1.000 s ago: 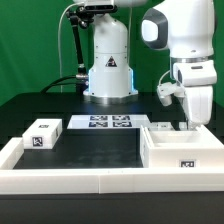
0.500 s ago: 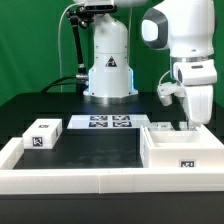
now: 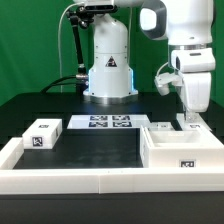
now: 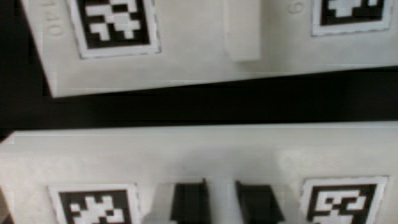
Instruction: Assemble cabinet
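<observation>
The cabinet is a large white open-topped box with a tag on its front, at the exterior view's right. My gripper points straight down at a separate white tagged panel behind it. In the wrist view the gripper has its two dark fingers close together, with a thin white strip of the panel between them and a tag on each side. A second white tagged piece lies across a dark gap from it. A small white tagged block sits at the exterior view's left.
The marker board lies flat in front of the robot base. A low white border rail runs along the front and left of the black table.
The hand and forearm have shifted slightly upward and toward the exterior view's left. The cabinet and the small block have not visibly moved.
</observation>
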Motion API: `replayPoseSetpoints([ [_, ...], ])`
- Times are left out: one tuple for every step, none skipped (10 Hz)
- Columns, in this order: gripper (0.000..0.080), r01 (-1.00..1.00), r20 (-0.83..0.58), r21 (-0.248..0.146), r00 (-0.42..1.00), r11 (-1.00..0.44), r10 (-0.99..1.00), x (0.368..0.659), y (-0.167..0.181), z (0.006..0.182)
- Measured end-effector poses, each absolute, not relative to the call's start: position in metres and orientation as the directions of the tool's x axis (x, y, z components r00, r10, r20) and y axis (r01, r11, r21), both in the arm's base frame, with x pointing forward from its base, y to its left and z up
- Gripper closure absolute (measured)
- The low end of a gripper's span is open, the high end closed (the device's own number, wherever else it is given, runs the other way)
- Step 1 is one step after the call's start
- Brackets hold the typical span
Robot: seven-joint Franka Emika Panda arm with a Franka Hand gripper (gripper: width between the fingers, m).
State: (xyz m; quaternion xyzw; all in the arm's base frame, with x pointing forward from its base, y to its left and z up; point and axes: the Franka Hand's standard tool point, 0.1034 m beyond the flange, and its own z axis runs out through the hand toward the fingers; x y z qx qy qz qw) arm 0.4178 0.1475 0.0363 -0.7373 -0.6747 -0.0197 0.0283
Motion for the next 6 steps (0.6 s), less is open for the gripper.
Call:
replayPoseSetpoints([
  [0.0729, 0.995, 0.067, -0.01, 0.098, -0.097, 0.993, 0.42, 0.141, 0.039],
  [0.0729, 0.996, 0.064, -0.009, 0.094, -0.094, 0.993, 0.423, 0.134, 0.04],
  [0.0729, 0.995, 0.061, -0.011, 0.102, -0.102, 0.993, 0.427, 0.127, 0.042],
  [0.0729, 0.994, 0.061, -0.009, 0.111, -0.11, 0.992, 0.429, 0.123, 0.043],
  [0.0729, 0.994, 0.062, -0.011, 0.112, -0.112, 0.992, 0.428, 0.124, 0.042],
  [0.0729, 0.994, 0.062, -0.013, 0.113, -0.113, 0.992, 0.428, 0.124, 0.041],
])
